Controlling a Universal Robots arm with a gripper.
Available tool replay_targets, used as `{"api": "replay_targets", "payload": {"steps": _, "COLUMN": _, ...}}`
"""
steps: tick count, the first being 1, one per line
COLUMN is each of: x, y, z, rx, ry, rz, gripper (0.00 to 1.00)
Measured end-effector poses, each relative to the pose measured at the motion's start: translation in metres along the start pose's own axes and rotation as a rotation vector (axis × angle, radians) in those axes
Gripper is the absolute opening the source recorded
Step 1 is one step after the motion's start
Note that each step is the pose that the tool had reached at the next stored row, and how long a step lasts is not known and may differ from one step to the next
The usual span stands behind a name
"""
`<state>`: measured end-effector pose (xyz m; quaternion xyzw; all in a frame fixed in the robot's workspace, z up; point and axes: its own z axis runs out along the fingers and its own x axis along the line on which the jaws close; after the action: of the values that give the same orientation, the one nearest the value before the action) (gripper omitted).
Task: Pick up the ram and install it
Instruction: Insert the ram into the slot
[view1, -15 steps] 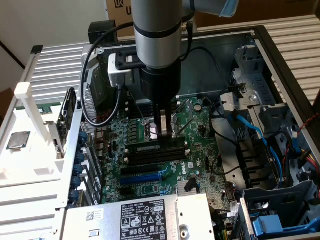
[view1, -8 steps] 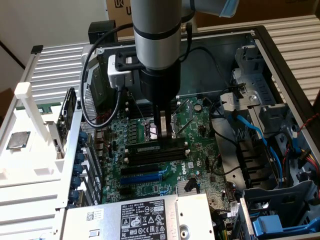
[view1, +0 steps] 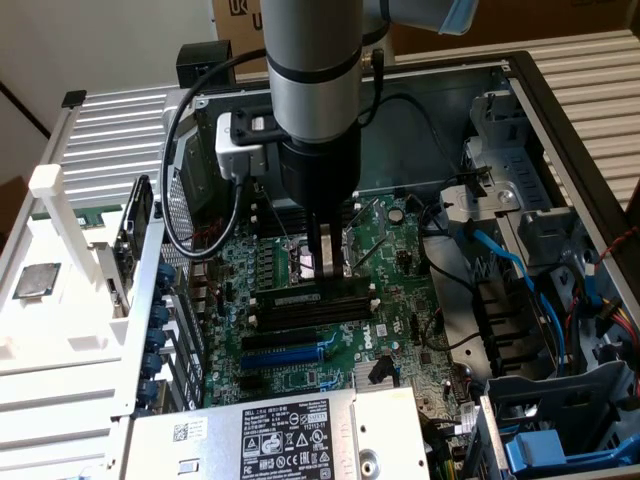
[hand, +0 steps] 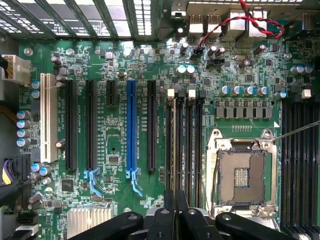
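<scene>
Open PC case (view1: 455, 88) laid flat, green motherboard (view1: 300, 378) exposed inside. Ram (view1: 290, 298) is seen on edge at the slot row nearest the CPU socket (hand: 243, 172), directly under the gripper (view1: 322, 274). Fingers are almost closed; an actual grip on it cannot be told. Counted: one ram, one socket, one blue slot (hand: 131, 127).

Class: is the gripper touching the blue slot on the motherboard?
Apart. In the wrist view the gripper hangs over the black memory slots, and green board shows between it and the blue slot.
</scene>
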<state>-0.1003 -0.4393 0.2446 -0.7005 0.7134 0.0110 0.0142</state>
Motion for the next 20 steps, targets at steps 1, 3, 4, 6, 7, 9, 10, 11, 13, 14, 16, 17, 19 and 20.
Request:
{"api": "replay_targets", "payload": {"steps": 1, "x": 0.0000, "y": 0.0000, "z": 0.0002, "rx": 0.0000, "ry": 0.0001, "rz": 0.000, "gripper": 0.12}}
{"api": "replay_targets", "payload": {"steps": 3, "x": 0.0002, "y": 0.0002, "z": 0.0004, "rx": 0.0001, "ry": -0.0002, "rz": 0.000, "gripper": 0.12}}
{"api": "replay_targets", "payload": {"steps": 4, "x": 0.0002, "y": 0.0003, "z": 0.0005, "rx": 0.0001, "ry": -0.0001, "rz": 0.000, "gripper": 0.12}}
{"api": "replay_targets", "payload": {"steps": 6, "x": 0.0003, "y": 0.0004, "z": 0.0006, "rx": 0.0001, "ry": 0.0000, "rz": 0.000, "gripper": 0.12}}
{"api": "replay_targets", "payload": {"steps": 7, "x": 0.0003, "y": 0.0005, "z": 0.0007, "rx": 0.0000, "ry": 0.0000, "rz": 0.000, "gripper": 0.12}}
{"api": "replay_targets", "payload": {"steps": 9, "x": 0.0004, "y": 0.0007, "z": 0.0012, "rx": 0.0000, "ry": 0.0001, "rz": 0.000, "gripper": 0.12}}
{"api": "replay_targets", "payload": {"steps": 10, "x": 0.0004, "y": 0.0007, "z": 0.0015, "rx": 0.0000, "ry": 0.0001, "rz": 0.000, "gripper": 0.12}}
{"api": "replay_targets", "payload": {"steps": 11, "x": 0.0004, "y": 0.0007, "z": 0.0018, "rx": 0.0000, "ry": 0.0000, "rz": 0.000, "gripper": 0.12}}
{"api": "replay_targets", "payload": {"steps": 13, "x": 0.0004, "y": 0.0007, "z": 0.0025, "rx": 0.0001, "ry": -0.0001, "rz": 0.000, "gripper": 0.12}}
{"api": "replay_targets", "payload": {"steps": 14, "x": 0.0004, "y": 0.0007, "z": 0.0030, "rx": 0.0000, "ry": 0.0000, "rz": 0.000, "gripper": 0.12}}
{"api": "replay_targets", "payload": {"steps": 16, "x": 0.0004, "y": 0.0009, "z": 0.0032, "rx": -0.0001, "ry": 0.0001, "rz": 0.000, "gripper": 0.12}}
{"api": "replay_targets", "payload": {"steps": 17, "x": 0.0004, "y": 0.0010, "z": 0.0035, "rx": 0.0000, "ry": 0.0001, "rz": 0.000, "gripper": 0.12}}
{"api": "replay_targets", "payload": {"steps": 19, "x": 0.0004, "y": 0.0011, "z": 0.0039, "rx": 0.0000, "ry": 0.0000, "rz": 0.000, "gripper": 0.12}}
{"api": "replay_targets", "payload": {"steps": 20, "x": 0.0004, "y": 0.0012, "z": 0.0039, "rx": 0.0000, "ry": 0.0000, "rz": 0.000, "gripper": 0.12}}
